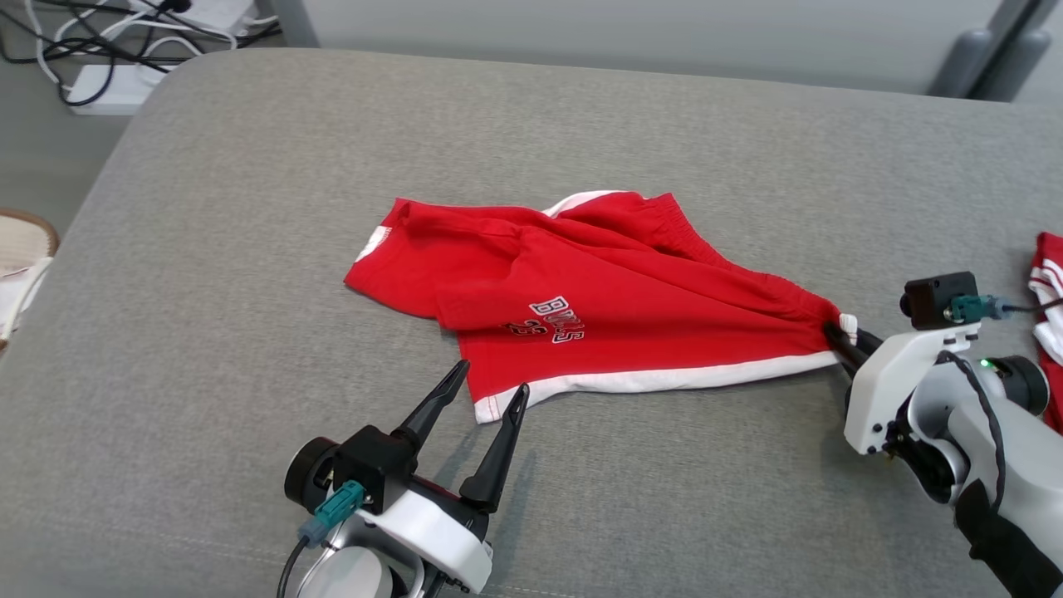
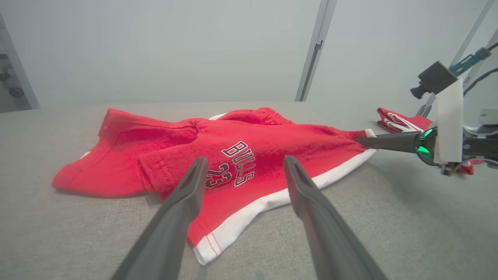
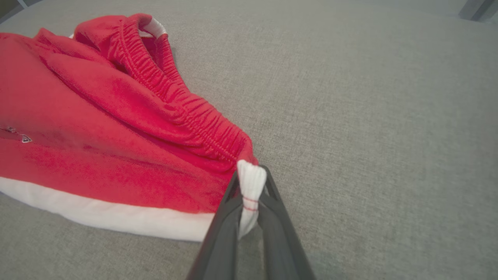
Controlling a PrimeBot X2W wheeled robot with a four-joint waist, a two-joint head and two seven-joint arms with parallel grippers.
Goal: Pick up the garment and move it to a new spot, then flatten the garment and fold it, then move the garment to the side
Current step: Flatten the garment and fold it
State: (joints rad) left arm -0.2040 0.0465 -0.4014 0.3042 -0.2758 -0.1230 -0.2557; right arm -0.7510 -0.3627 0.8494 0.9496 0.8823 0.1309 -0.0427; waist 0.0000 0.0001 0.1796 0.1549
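The garment point(image 1: 598, 299) is a pair of red shorts with white trim and a black "BULLS 23" print, lying rumpled on the grey padded table point(image 1: 249, 208). My right gripper point(image 1: 837, 330) is shut on its right corner, where the white trim meets the elastic waistband; the right wrist view shows that white fold point(image 3: 251, 186) pinched between the two fingers. Near the garment's front left corner my left gripper point(image 1: 492, 382) stands open, its fingertips on either side of the white hem point(image 2: 233, 229), touching nothing that I can make out.
A second red and white garment point(image 1: 1048, 299) lies at the table's right edge, beyond my right arm. On the floor at the far left are cables and a white power strip point(image 1: 116, 87). A wicker basket point(image 1: 21, 241) sits left of the table.
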